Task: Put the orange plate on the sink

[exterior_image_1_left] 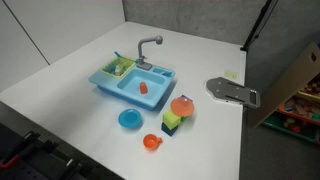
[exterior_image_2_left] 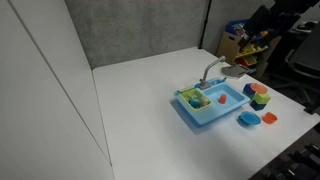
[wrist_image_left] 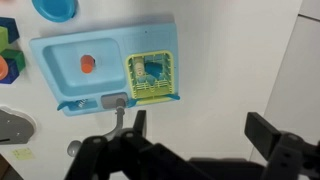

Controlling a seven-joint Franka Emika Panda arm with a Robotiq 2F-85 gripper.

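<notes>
The jaws stand spread wide with nothing between them, the black gripper (wrist_image_left: 197, 122) pointing straight down over the smooth white desk (exterior_image_1_left: 60, 90), just past the faucet side of the sink (exterior_image_1_left: 130, 86), a glossy light blue rectangular plastic basin near the desk's middle. The orange plate (exterior_image_1_left: 182, 105), a flat round plastic disc, sits apart from the sink toward the desk edge that carries a grey metal mount (exterior_image_1_left: 232, 92), perched on small coloured blocks (exterior_image_1_left: 172, 124). The wrist view and the second exterior view show the gripper, while an exterior view shows the plate plainly.
</notes>
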